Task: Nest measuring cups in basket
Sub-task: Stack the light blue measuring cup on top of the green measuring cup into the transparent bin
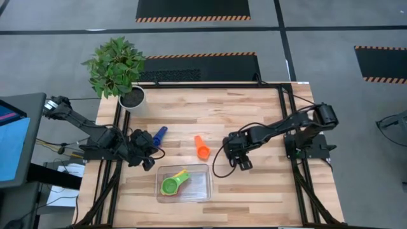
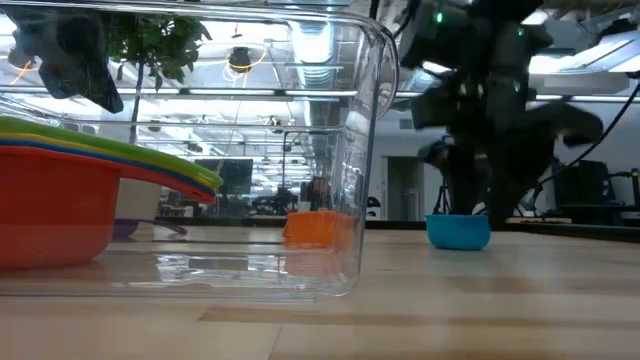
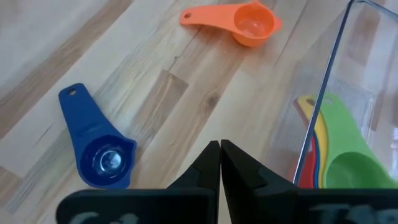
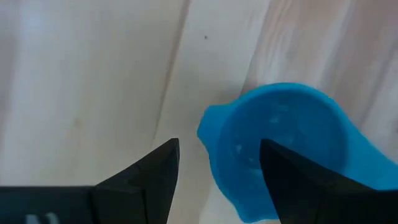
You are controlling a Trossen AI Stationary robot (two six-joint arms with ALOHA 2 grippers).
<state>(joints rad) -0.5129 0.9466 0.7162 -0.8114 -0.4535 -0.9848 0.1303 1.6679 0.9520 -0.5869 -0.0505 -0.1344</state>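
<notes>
Table (image 1: 254,108) seen from overhead; low cam level at tabletop, close behind basket (image 2: 370,150). Wrist cams aimed down past fingers; orange cup (image 3: 252,26) shared w/ overhead.

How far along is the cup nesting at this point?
Done: green, yellow and red cups sit stacked in the basket. In hand: the right end effector, open, hovers at the light blue cup on the table. Left: that cup, the orange cup and the blue cup. The left end effector is shut, empty.
</notes>
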